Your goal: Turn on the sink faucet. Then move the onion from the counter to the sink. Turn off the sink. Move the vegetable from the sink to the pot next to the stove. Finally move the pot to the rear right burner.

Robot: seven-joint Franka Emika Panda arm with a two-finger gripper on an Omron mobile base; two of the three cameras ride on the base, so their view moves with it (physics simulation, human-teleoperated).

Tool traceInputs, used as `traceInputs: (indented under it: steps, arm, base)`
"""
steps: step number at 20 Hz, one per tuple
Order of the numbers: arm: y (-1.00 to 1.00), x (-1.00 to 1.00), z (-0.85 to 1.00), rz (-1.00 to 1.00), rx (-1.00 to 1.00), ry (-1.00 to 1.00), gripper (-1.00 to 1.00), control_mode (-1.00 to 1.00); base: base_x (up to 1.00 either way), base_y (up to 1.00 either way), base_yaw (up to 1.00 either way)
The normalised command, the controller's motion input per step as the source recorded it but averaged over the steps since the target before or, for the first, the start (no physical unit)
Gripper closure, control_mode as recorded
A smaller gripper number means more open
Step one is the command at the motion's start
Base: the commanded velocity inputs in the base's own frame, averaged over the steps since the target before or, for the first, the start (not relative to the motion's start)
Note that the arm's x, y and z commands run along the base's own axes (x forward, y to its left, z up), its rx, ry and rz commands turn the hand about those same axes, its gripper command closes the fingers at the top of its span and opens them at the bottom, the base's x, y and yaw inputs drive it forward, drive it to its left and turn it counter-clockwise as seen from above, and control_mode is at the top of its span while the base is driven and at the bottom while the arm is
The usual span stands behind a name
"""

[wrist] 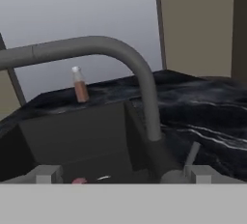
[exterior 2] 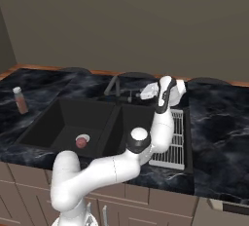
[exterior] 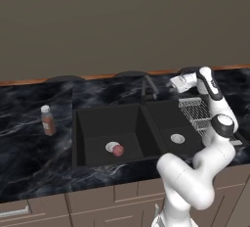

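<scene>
The small reddish-pink onion (exterior: 118, 150) (exterior 2: 81, 142) lies in the left basin of the black sink (exterior: 88, 123) (exterior 2: 58, 118), touching its silver drain. The slim faucet (exterior: 149, 86) (exterior 2: 113, 86) stands behind the divider, and no water stream shows. My gripper (exterior: 172, 84) (exterior 2: 140, 94) hovers just right of the faucet, level with it and pointing at it, open and empty. In the hand view the faucet neck (wrist: 140, 68) arcs close ahead, its small lever (wrist: 191, 155) lower right, between the fingertips (wrist: 46, 174). A sliver of the onion (wrist: 79, 181) peeks at the bottom.
A white-capped brown bottle (exterior: 47, 120) (exterior 2: 20, 100) (wrist: 79, 85) stands on the black marble counter (exterior: 29, 143) (exterior 2: 219, 118) left of the sink. A silver wire rack (exterior: 197, 113) (exterior 2: 170, 142) sits at the right basin, beneath my forearm. The wall runs close behind the faucet.
</scene>
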Motion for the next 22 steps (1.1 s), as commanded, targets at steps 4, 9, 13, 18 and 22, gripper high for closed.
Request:
traceInputs:
  steps: [4, 9, 13, 18, 22]
  arm:
    - [0.08, -0.55, 0.27, -0.01, 0.0, -0.01, -1.0, -1.0]
    - [0.14, -0.54, 0.27, -0.02, 0.0, 0.0, -1.0, -1.0]
    - [0.19, -0.58, 0.28, -0.01, 0.0, -0.01, -1.0, -1.0]
    - [0.25, -0.56, 0.28, 0.0, 0.0, -0.01, -1.0, -1.0]
    - [0.28, -0.54, 0.28, 0.0, 0.0, 0.0, -1.0, -1.0]
  base:
    - [0.0, 0.0, 0.0]
    - [0.0, 0.0, 0.0]
    - [0.0, 0.0, 0.0]
    - [0.0, 0.0, 0.0]
    - [0.0, 0.0, 0.0]
